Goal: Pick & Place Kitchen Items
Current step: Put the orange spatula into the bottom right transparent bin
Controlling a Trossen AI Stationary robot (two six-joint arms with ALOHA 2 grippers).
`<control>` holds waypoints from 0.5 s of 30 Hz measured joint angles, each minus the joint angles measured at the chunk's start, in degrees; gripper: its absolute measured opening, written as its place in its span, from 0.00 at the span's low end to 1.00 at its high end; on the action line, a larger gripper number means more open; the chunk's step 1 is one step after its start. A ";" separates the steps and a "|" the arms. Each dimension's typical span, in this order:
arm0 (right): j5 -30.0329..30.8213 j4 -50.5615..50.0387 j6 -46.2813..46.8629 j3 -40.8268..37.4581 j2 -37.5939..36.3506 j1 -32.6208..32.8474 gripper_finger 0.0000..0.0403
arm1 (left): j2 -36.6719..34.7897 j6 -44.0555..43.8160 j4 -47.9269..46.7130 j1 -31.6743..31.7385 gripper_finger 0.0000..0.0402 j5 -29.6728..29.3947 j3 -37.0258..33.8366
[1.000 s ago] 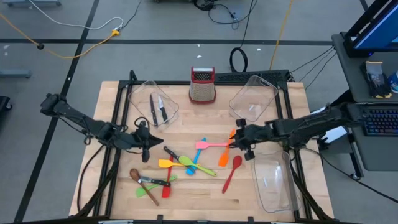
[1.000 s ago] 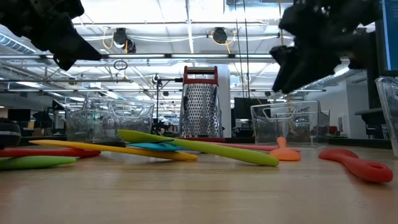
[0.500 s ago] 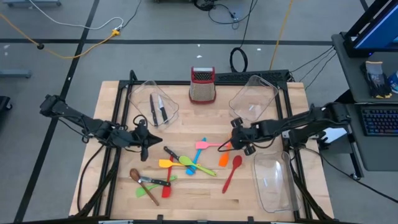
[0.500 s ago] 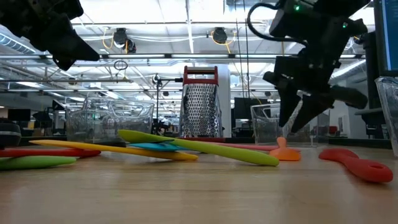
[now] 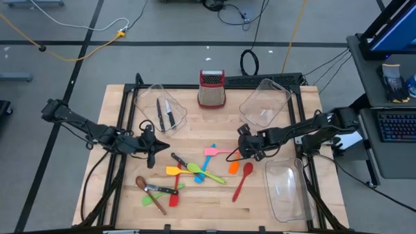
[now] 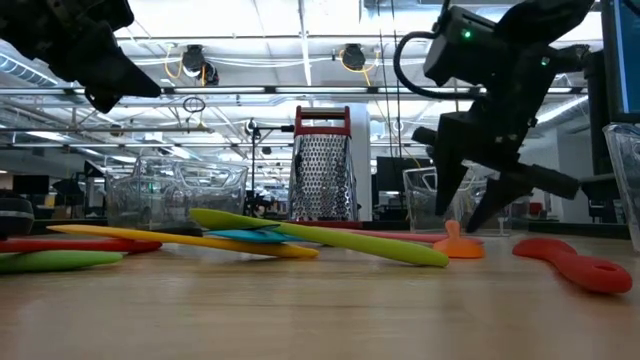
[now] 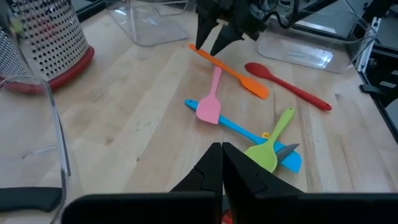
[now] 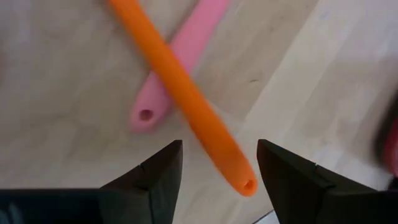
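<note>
Setting: an industrial-style robotics laboratory or test workshop, not a home kitchen.

Evidence:
- The wooden surface [image 5: 123, 201] stands on a bare grey concrete floor [image 5: 52, 182] marked with dark lines.
- Loose cables, including a yellow lead [image 5: 84, 49] and a coiled black cable [image 5: 249, 63], run across that floor.
- A side desk carries a computer keyboard [image 5: 398, 127] beneath a monitor [image 5: 390, 23].
- The low view shows an open hall behind the surface: exposed ceiling beams, hanging lamps [image 6: 195, 62] and rows of strip lights.
- Kitchen props such as a box grater [image 6: 321, 165] and clear plastic bins [image 6: 175, 195] sit on the surface as test objects.
</note>
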 joint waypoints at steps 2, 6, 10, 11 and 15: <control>0.69 1.76 -1.08 0.00 0.46 -0.33 0.50 | 0.01 -0.03 -0.02 0.00 0.02 -0.48 0.00; 0.52 2.93 -1.69 0.00 0.59 -1.20 0.50 | 0.01 0.06 -0.09 0.00 0.04 -0.92 0.00; 0.50 2.88 -2.17 -0.02 0.59 -2.19 0.50 | 0.01 0.13 -0.13 0.00 0.03 -1.25 0.02; 0.48 3.04 -2.26 -0.02 0.59 -2.34 0.50 | 0.01 0.14 -0.17 0.00 0.02 -1.26 0.01; -2.25 3.12 -2.32 -0.02 0.59 -2.93 0.50 | 0.01 0.14 -0.17 0.00 0.02 -1.29 0.02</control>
